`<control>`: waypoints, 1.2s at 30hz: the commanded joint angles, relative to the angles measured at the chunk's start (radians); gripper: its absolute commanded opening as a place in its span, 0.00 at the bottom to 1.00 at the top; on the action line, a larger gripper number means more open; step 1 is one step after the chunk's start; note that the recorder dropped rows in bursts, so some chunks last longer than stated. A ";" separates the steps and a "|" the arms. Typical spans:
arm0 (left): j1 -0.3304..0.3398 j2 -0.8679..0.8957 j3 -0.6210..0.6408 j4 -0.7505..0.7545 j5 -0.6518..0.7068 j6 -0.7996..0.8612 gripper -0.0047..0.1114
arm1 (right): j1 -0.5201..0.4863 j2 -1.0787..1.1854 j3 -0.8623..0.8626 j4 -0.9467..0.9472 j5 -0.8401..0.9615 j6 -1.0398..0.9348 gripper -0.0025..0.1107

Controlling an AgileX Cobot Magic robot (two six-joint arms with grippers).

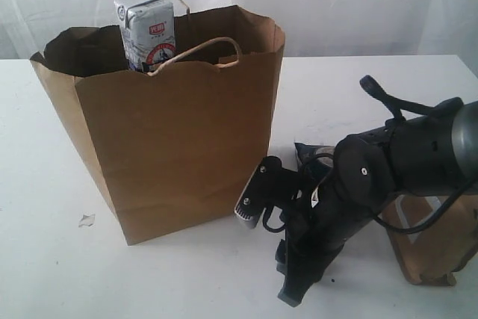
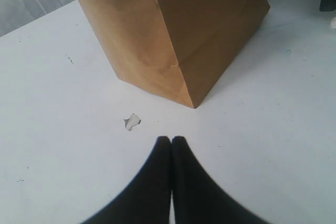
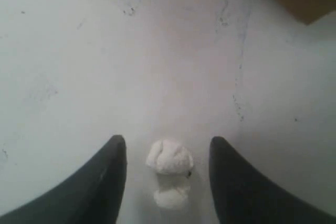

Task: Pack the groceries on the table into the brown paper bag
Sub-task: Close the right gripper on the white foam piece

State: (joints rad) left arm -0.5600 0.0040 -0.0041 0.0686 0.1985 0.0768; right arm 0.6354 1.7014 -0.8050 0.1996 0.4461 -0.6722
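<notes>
Exterior and wrist views of a two-arm packing scene. The brown paper bag [image 1: 179, 147] stands upright and open on the white table [image 1: 45, 259], left of centre in the exterior view, with one twisted loop handle [image 1: 200, 48] arching over its front rim. The small white-blue carton [image 1: 147, 31] stands upright inside the bag near the back wall, its upper half rising above the rim. The right arm [image 1: 388, 162] reaches down to the table just beside the bag's lower right corner. The right gripper [image 3: 167, 140] is released: its two dark fingers [image 3: 113, 177] stand well apart above the tabletop and grasp nothing. Two small white crumbs [image 3: 169, 157] lie on the table between them, touching neither finger. A dark-blue packet [image 1: 305, 153] lies behind that arm, mostly hidden, so its label cannot be read. The left gripper [image 2: 171, 141] is clenched, its fingertips pressed together with nothing between them. It hangs over bare table near the bag's front corner [image 2: 190, 100]. A small torn white scrap [image 2: 132, 121] lies on the table between this gripper and the bag, touching neither.
</notes>
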 commanded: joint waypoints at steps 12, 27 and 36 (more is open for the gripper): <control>-0.001 -0.004 0.004 -0.003 0.001 -0.002 0.04 | -0.016 0.037 -0.002 -0.011 -0.001 0.003 0.42; -0.001 -0.004 0.004 -0.003 0.001 -0.002 0.04 | -0.016 0.001 -0.002 -0.011 -0.071 0.007 0.06; -0.001 -0.004 0.004 -0.003 0.001 -0.002 0.04 | -0.016 -0.155 -0.002 -0.008 0.004 0.096 0.06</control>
State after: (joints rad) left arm -0.5600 0.0040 -0.0041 0.0686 0.1985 0.0768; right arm 0.6272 1.6021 -0.8050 0.1958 0.4190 -0.5914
